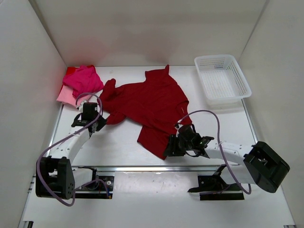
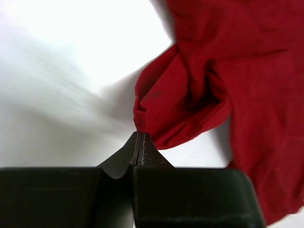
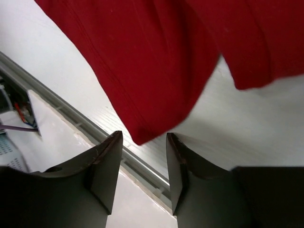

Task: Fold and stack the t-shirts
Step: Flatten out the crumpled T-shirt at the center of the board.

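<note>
At the crimson t-shirt [image 1: 147, 102] hem, the left gripper [image 2: 137, 136] pinches a mere sliver that may slip; the right gripper [image 3: 143, 142] gapes around a sleeve.

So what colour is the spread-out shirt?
The shirt is dark crimson; clearest in the top external view.

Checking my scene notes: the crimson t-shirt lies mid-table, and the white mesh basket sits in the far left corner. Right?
No. The white mesh basket sits in the far right corner, as the top external view shows. The crimson t-shirt does lie mid-table.
</note>
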`<state>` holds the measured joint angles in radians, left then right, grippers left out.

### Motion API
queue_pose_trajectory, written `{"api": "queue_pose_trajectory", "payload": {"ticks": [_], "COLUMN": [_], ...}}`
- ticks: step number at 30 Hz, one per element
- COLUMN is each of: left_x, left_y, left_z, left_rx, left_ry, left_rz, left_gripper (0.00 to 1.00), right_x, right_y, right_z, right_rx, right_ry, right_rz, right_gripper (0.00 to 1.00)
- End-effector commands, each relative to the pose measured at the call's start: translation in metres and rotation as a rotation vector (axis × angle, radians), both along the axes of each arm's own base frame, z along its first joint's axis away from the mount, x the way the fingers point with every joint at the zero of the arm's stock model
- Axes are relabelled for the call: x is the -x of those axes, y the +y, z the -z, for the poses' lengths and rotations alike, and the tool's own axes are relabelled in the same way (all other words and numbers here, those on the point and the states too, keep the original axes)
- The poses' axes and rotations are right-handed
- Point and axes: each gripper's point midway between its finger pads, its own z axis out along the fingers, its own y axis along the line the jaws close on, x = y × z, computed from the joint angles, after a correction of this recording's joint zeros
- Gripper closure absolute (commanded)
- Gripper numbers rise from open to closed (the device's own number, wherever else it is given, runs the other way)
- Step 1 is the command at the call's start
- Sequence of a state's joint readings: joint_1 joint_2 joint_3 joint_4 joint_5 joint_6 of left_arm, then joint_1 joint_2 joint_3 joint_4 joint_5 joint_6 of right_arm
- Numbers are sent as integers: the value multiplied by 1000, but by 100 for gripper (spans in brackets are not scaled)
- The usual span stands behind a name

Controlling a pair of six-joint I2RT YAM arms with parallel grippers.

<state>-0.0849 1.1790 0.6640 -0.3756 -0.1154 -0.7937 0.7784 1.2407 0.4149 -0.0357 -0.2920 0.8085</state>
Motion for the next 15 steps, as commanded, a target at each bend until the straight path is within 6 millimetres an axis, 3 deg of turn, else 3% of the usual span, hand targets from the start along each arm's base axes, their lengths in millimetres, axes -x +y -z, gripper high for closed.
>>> {"api": "queue_pose_trajectory", "payload": {"ticks": [1,5,9,12,13,15], "left_x": [27,27,24,18,10,2], "left_y": [11,9,7,6,7,1], "left_z": [18,18,12,-3,-14,-32], "left_rx": [-92,-96,-118,-163,-178,-191], "left_ry": [93,88,76,54,33,0], "left_rz": [19,39,58,82,83,105], "left_gripper": [100,100,100,100,100,100], "right_x": [5,20,12,-21,-33,-60], "right_y": [6,7,2,-9,-10,-31], "right_z": [11,21,26,-1,-15,-52], "right_rx": [-16,20,37,47,31,28], "right_ry": [43,75,83,-24,-60,-166], "right_rz": [18,17,63,103,123,174], "right_gripper": [63,77,99,100,100,99]}}
